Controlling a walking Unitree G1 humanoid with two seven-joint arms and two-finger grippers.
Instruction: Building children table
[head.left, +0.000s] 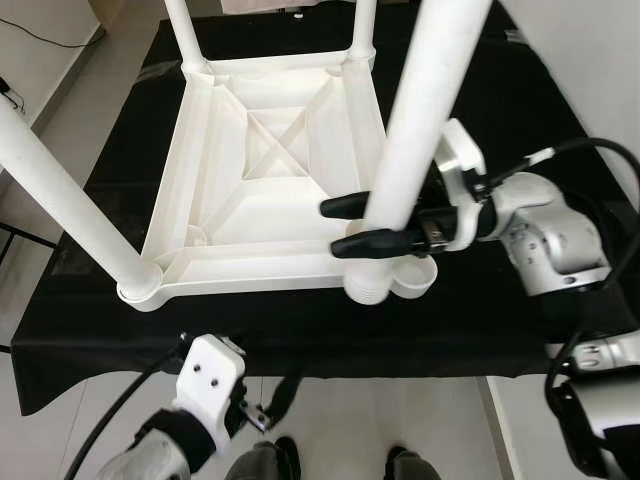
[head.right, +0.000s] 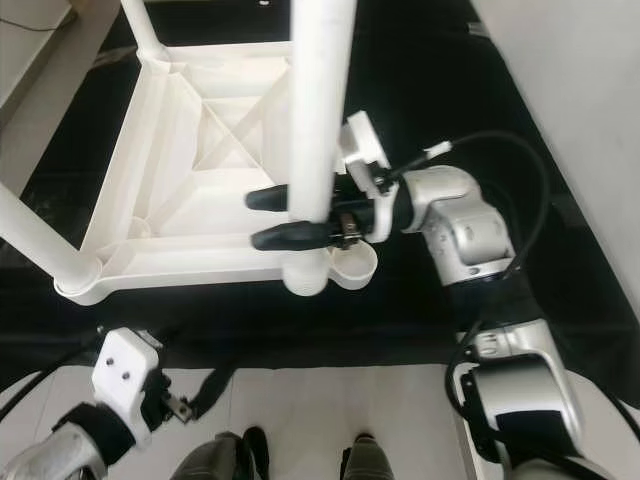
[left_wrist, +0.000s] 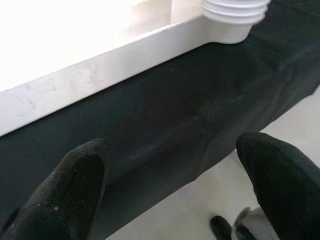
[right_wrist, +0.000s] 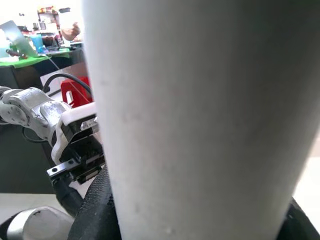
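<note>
table leg (head.left: 415, 120) clamped by right gripper (head.left: 352, 225) (upright at corner); left gripper (left_wrist: 170, 190) spread, empty.

A plain white plastic tabletop (head.left: 270, 190) lies on a solid black cloth (head.left: 520, 110), a matching white leg upright at its corner, gripped by the silver arm's black-fingered right gripper (head.left: 352, 225), above a pale grey floor (head.left: 350, 420).

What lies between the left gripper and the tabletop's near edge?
Only black cloth, draped over the support's front edge. The left wrist view shows it running bare from the left gripper, open, up to the white tabletop.
</note>
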